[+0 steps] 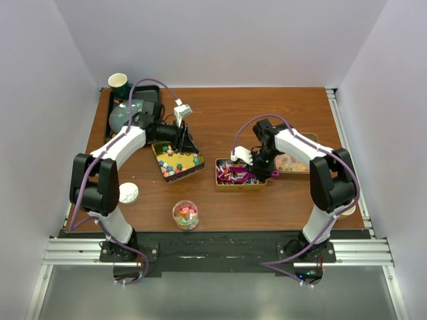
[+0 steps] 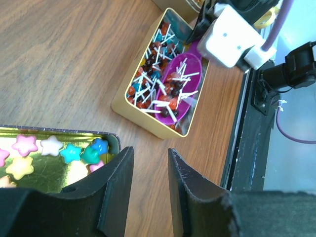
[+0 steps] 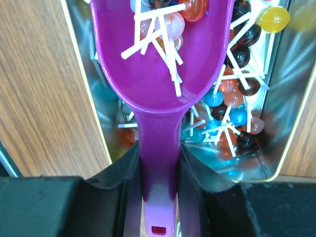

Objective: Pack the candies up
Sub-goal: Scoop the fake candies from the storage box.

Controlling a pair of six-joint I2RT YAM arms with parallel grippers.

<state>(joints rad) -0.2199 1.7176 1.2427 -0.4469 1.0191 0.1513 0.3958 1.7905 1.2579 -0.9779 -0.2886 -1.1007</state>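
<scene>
Star-shaped candies (image 1: 175, 163) (image 2: 49, 147) in several colours lie in a gold tin (image 1: 200, 168). My left gripper (image 1: 187, 143) (image 2: 150, 158) hangs open just past that tin's corner, with only bare wood between its fingers. Small lollipop candies (image 2: 150, 74) (image 3: 232, 98) fill a second gold tin (image 1: 240, 188). My right gripper (image 1: 262, 170) (image 3: 159, 158) is shut on the handle of a purple scoop (image 3: 158, 74) (image 2: 180, 86). The scoop's bowl sits low in the lollipop tin and has a few lollipops (image 3: 165, 27) in it.
A third tin (image 1: 313, 138) of orange-yellow sweets sits behind the right arm. A clear cup (image 1: 185, 215) of mixed candies stands near the front edge, with a white lid (image 1: 128, 193) to its left. A green cup (image 1: 119, 83) and a dark tray (image 1: 127, 113) occupy the back left corner.
</scene>
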